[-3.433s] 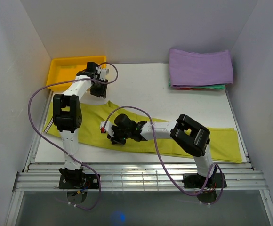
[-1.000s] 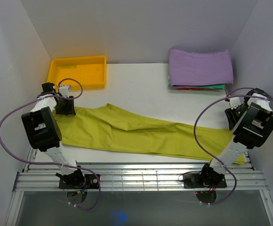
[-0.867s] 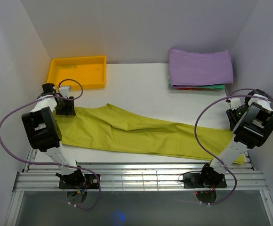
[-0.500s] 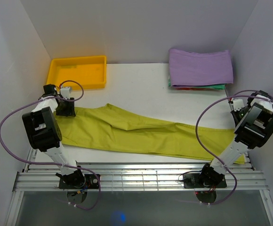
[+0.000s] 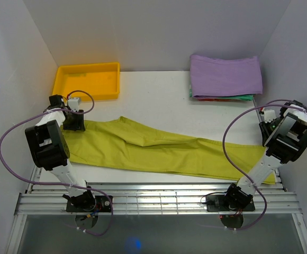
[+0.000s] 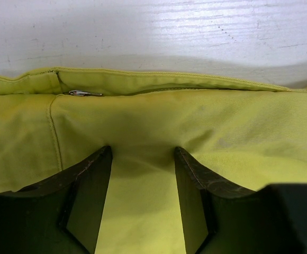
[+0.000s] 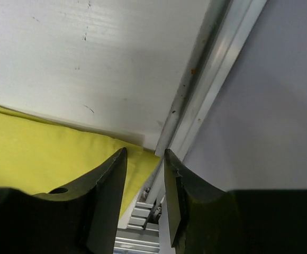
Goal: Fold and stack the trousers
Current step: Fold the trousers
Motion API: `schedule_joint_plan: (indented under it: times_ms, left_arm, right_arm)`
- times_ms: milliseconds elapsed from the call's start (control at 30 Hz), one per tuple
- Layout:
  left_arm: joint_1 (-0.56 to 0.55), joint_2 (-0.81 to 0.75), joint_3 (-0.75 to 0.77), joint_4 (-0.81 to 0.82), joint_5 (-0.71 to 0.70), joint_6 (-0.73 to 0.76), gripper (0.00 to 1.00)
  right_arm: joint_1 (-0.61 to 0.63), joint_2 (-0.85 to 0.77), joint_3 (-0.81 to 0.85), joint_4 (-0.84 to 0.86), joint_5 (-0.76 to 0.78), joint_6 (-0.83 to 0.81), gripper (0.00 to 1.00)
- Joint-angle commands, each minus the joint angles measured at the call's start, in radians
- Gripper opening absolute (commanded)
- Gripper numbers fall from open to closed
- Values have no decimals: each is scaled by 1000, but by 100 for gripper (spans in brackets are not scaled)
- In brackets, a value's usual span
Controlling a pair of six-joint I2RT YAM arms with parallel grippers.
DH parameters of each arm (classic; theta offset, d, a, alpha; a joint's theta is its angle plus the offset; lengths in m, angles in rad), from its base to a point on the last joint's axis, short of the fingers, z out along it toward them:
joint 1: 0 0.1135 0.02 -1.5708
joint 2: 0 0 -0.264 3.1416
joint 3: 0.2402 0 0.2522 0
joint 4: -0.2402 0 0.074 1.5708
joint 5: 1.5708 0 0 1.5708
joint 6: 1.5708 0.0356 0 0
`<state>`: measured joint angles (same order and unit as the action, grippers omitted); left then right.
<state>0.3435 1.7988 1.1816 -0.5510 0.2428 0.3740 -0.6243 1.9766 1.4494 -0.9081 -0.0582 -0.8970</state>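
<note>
i've got both arms folded out wide. left end effector (image 5: 73,120) sits on the waist end of the trousers (image 5: 159,151), jaws apart, cloth between them. right end effector (image 5: 266,126) hangs over the leg hem at the surface (image 5: 159,95) edge, slightly open, empty.

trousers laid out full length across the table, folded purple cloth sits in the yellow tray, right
No: the top external view shows the folded purple cloth at the back right corner of the table, not in the yellow tray at back left. The trousers do lie full length across it.
</note>
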Motion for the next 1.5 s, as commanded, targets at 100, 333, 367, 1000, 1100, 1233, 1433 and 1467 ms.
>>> schedule_joint_plan:
  times_ms: [100,333,367,1000,1100,1233,1433,1467]
  left_arm:
    - [2,-35,-19,-1,-34,-3,62]
    - [2,-24,-37,14,-42,-6,61]
    - [3,-23,-37,16,-45,-7,61]
    - [5,16,-62,63,-204,-20,56]
    - [5,14,-63,63,-206,-17,56]
    - [3,11,-60,56,-169,-29,59]
    - [5,-71,-40,0,16,-47,64]
    - [3,-88,-39,-13,41,-44,64]
  right_arm:
    - [-12,62,54,-72,-75,26,39]
    - [-17,45,63,-112,-92,6,11]
    - [-18,42,68,-126,-97,6,8]
    - [-103,-7,-56,-43,58,-40,8]
    - [-107,-15,-78,-18,81,-45,8]
    - [-107,-13,-66,-31,69,-22,36]
    - [-107,-74,-33,-110,-8,6,70]
    - [-107,-82,-44,-120,-8,7,70]
